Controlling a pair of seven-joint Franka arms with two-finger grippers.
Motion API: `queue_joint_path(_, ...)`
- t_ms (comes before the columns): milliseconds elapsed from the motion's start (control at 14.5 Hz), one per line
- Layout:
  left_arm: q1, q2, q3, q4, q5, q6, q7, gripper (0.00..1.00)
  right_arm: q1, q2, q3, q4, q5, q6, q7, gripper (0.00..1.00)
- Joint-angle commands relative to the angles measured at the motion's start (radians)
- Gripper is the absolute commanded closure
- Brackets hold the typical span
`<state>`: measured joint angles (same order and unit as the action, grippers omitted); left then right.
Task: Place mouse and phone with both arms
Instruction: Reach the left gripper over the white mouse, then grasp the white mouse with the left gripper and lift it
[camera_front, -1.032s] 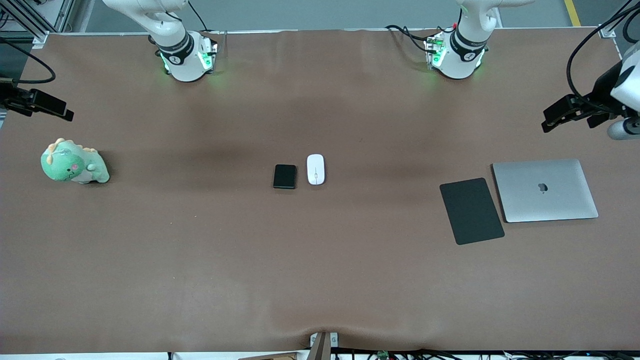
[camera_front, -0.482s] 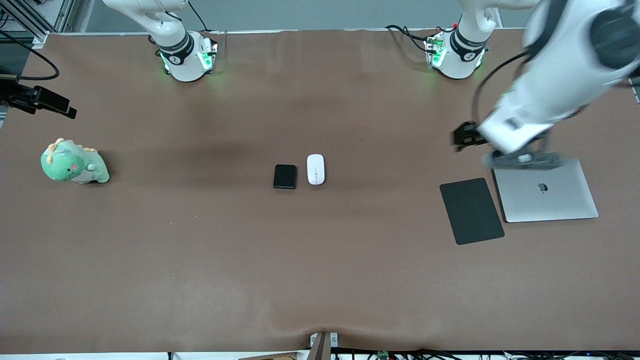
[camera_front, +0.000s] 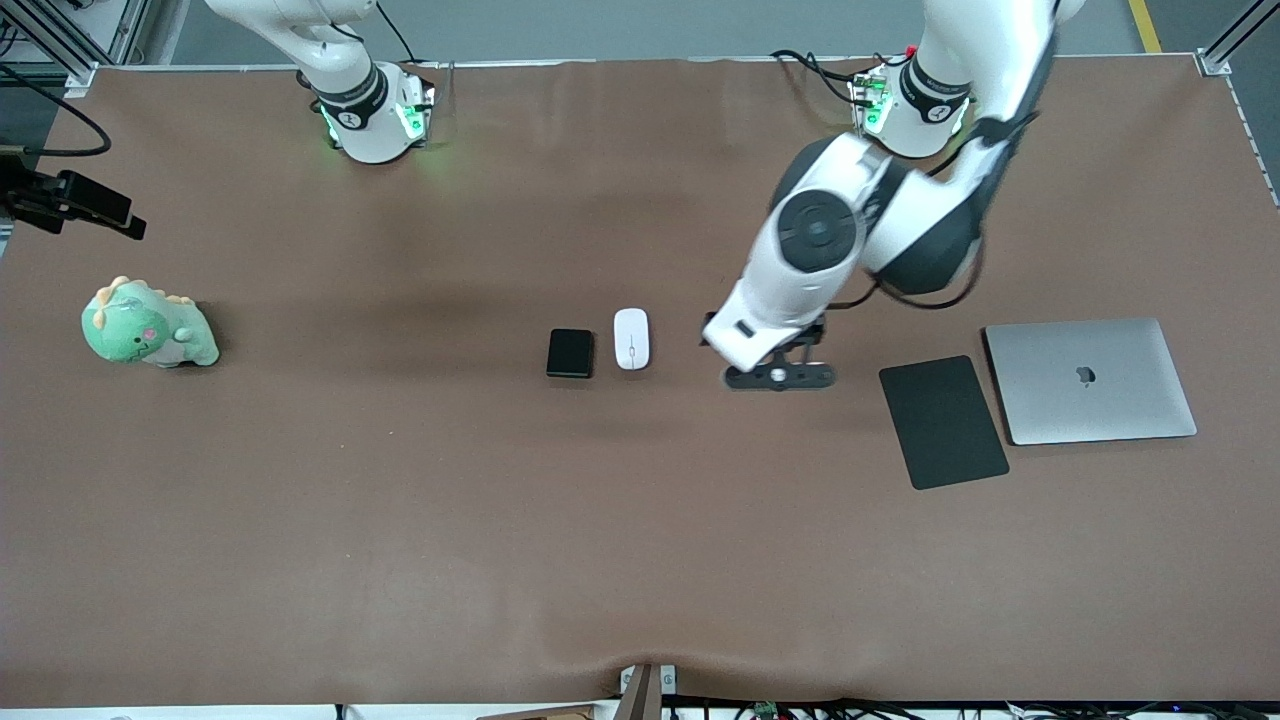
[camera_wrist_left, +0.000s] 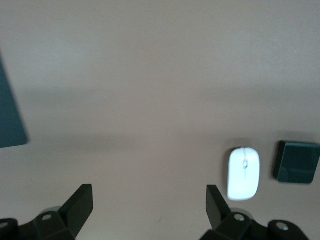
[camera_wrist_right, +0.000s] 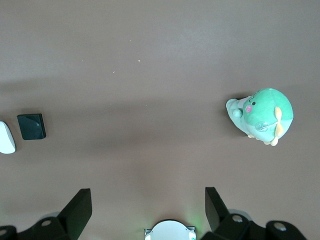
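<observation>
White mouse (camera_front: 631, 338) and black phone (camera_front: 570, 352) lie side by side at the middle of the front view, on a brown table (camera_front: 400, 520), each with its long axis running up and down the frame. The left gripper (camera_front: 779, 377) hangs over bare table between the mouse and a black mouse pad (camera_front: 942, 421), jaws wide open and empty; the mouse lies toward the frame's left of it. The right gripper (camera_wrist_right: 145, 212), also open and empty, waits near the upper left edge, by a green dinosaur toy (camera_front: 147, 326). A closed silver laptop (camera_front: 1090, 380) shows an apple logo.
</observation>
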<state>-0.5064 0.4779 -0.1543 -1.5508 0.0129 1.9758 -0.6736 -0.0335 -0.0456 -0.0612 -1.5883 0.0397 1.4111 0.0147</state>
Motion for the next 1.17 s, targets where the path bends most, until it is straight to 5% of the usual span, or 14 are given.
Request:
queue_joint_path(0, -0.058, 0.056, 0.004, -0.011, 0.027, 0.090, -0.119, 0.00, -0.016, 0.021, 0.006, 0.027, 0.023, -0.015, -0.018, 0.00)
queue_joint_path(1101, -0.248, 0.315, 0.016, 0.003, 0.039, 0.397, -0.406, 0.00, -0.003, 0.144, 0.012, 0.016, 0.022, -0.040, -0.009, 0.00)
